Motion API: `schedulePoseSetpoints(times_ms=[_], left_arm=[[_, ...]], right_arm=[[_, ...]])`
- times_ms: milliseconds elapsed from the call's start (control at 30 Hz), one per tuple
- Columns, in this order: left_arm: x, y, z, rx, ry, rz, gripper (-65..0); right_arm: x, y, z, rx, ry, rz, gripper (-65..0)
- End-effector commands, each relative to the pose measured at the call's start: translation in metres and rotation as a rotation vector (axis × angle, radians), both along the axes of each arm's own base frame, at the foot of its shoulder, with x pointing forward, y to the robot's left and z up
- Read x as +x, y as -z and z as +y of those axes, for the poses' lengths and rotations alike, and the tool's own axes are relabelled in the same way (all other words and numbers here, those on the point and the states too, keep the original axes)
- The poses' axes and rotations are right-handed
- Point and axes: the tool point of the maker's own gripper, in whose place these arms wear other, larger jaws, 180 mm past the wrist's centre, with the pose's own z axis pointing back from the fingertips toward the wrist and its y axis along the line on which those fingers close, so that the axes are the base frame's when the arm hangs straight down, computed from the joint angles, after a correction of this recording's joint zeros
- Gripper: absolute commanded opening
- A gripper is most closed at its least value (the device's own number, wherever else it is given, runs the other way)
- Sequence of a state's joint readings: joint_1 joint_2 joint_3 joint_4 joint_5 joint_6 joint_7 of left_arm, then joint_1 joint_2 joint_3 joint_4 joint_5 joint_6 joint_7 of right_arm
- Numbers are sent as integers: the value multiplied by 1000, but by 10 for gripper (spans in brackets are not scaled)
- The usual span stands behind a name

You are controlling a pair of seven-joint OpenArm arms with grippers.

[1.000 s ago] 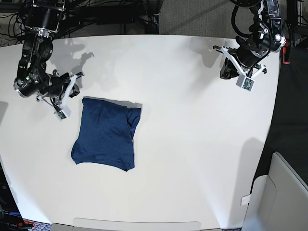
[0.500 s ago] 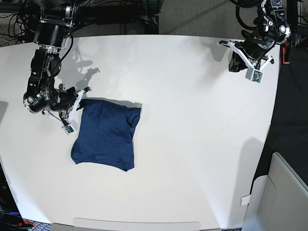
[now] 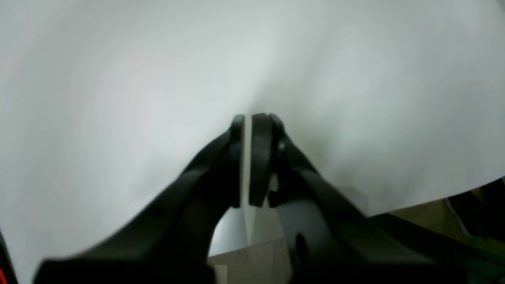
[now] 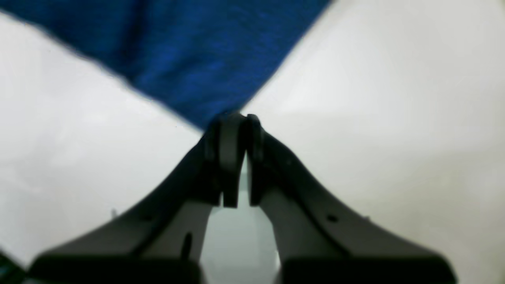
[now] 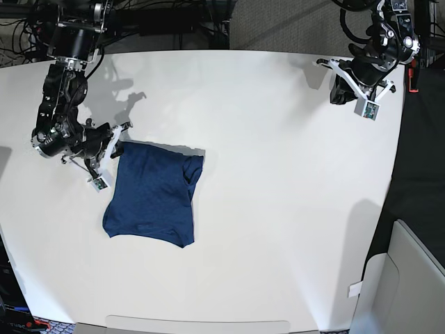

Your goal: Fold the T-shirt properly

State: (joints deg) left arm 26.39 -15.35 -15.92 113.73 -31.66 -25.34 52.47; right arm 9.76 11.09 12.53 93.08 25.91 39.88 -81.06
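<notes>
T-shirt [image 5: 154, 191] lies folded into a rough rectangle on the white table [image 5: 278, 181], left-centre in the base view, flat, one crease or flap near its upper right corner. Sleeves and collar not visible, tucked under or hidden in the fold.

Right gripper [image 4: 233, 118] jaws pressed together, tips right at a corner of the blue cloth in the right wrist view; cannot tell whether they touch it or pinch any fabric, the view is blurred and the tips cover the spot. In the base view the right arm [image 5: 69, 136] sits just beside the shirt's upper left corner, gripper itself hard to make out there.

Left gripper [image 3: 252, 118] jaws nearly together, only a thin slit between them, nothing in them, above bare table near its edge. Wrist view blurred; floor shows at the bottom, cut off. In the base view the left arm [image 5: 361, 76] is at the far upper right, well apart from the shirt.
</notes>
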Motion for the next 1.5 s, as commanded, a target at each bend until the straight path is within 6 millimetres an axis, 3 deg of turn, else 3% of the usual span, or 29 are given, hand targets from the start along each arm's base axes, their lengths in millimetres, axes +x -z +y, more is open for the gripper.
schedulePoseSetpoints(times_ms=[0, 133, 333, 433, 600, 1067, 1267, 1467], left_arm=[[4, -9, 5, 12, -3, -32, -633], [4, -9, 6, 12, -7, -31, -633], [4, -10, 6, 12, -7, -33, -633], [4, -10, 6, 12, -7, -33, -633], [5, -10, 6, 11, -7, -36, -633], [4, -10, 7, 11, -8, -38, -633], [1, -8, 7, 12, -10, -27, -633], [-11, -7, 23, 29, -63, -12, -633]], right_arm=[[12, -20, 5, 19, -19, -76, -626], [9, -21, 18, 51, -30, -86, -625], [17, 2, 28, 47, -20, -22, -625], [22, 11, 24, 6, -6, 6, -625], [34, 7, 21, -16, 12, -44, -625], [35, 6, 10, -54, 20, -55, -626], [26, -19, 11, 8, -16, -122, -626], [-7, -45, 2, 28, -3, -202, -626]])
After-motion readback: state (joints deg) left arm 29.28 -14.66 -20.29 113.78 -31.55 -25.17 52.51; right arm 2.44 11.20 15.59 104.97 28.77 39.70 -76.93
